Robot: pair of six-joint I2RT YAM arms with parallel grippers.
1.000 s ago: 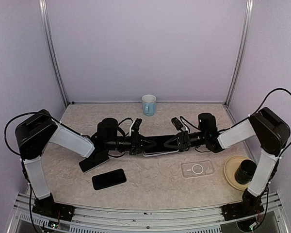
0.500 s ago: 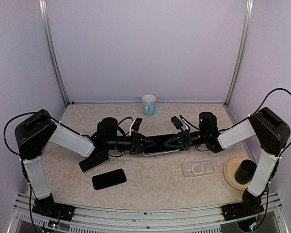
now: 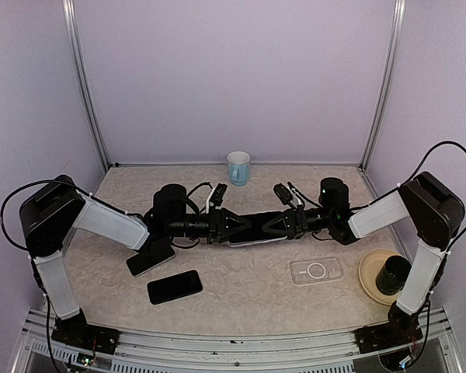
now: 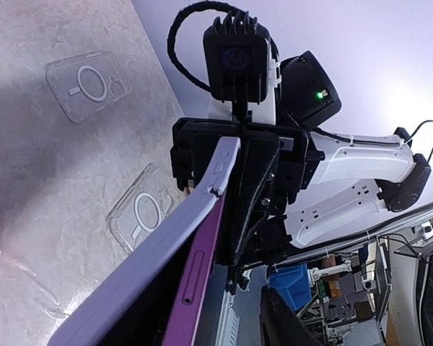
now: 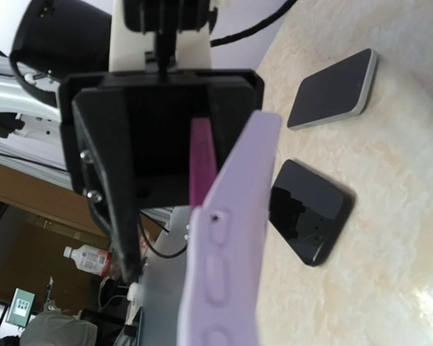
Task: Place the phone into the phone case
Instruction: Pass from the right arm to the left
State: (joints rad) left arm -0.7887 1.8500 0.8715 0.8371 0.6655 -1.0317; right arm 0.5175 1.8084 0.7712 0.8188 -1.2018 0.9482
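Note:
A purple phone (image 3: 252,231) with a lilac phone case (image 4: 141,267) along its back hangs above the table's middle, between the two arms. In the left wrist view the case stands off the phone toward the near end. My right gripper (image 3: 272,226) is shut on the phone's right end, its black fingers (image 4: 254,189) pressed on both faces. My left gripper (image 3: 234,227) is at the left end with its jaws open. One dark finger (image 4: 287,323) stands apart from the phone's edge (image 4: 193,277); the other is hidden behind the case.
Two clear cases lie on the table, one below the phone (image 4: 139,216) and one to the right (image 3: 316,270). Two dark phones (image 3: 175,286) (image 3: 150,260) lie front left. A blue mug (image 3: 238,167) stands at the back. A tan plate (image 3: 370,281) holding a black cup (image 3: 392,272) is front right.
My left gripper's jaws have parted from the phone while my right gripper's have closed on it. The phone has stayed between them, barely moved.

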